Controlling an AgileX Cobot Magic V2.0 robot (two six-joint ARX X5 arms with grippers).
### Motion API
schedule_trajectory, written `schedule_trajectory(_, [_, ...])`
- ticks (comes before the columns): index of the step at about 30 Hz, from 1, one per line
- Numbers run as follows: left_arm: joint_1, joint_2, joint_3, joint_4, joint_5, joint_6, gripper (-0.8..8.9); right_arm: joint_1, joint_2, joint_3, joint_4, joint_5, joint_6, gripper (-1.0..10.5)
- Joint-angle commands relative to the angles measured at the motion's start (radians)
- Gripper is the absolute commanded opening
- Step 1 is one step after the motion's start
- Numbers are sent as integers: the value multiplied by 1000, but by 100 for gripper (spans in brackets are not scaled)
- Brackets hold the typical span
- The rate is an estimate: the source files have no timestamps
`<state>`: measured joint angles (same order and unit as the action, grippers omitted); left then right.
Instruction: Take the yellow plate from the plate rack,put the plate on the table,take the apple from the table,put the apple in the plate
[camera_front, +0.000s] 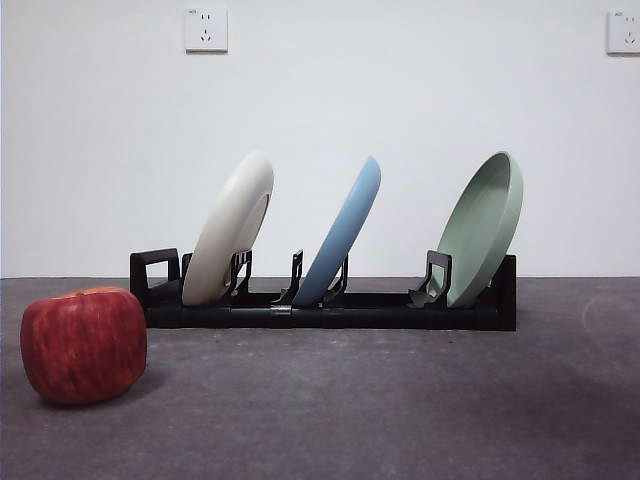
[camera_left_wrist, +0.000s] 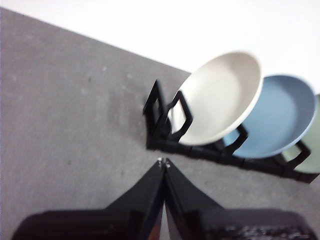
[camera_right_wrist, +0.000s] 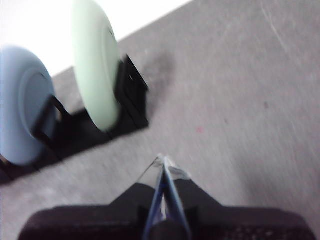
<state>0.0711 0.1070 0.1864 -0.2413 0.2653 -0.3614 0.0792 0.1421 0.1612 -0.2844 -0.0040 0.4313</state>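
Both grippers closed and empty; matte cream round plate (camera_front: 232, 226) leans in low black slotted rack (camera_front: 330, 312).
Risk: left gripper (camera_left_wrist: 163, 162) knocks adjacent light blue plate (camera_front: 345, 232); red apple (camera_front: 84, 343), frame lower left, may roll.

You could see only a bit of the apple (camera_front: 84, 343) in the left wrist view, and none of it in the right. The green plate (camera_left_wrist: 309, 155) was cut off by the left wrist picture's edge, and the blue plate (camera_right_wrist: 22, 105) by the right wrist picture's edge. That right wrist picture was blurred. Neither claw appeared in your front view.
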Motion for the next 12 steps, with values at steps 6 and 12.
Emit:
schedule_trajectory(6, [3,427,357,0,68,67,-7,1,323,338,6,-25,-134,-16])
schedule_trajectory(12, [2,716,583,-17,206,79,-7,0,548,534,-40,-159,-198,-16])
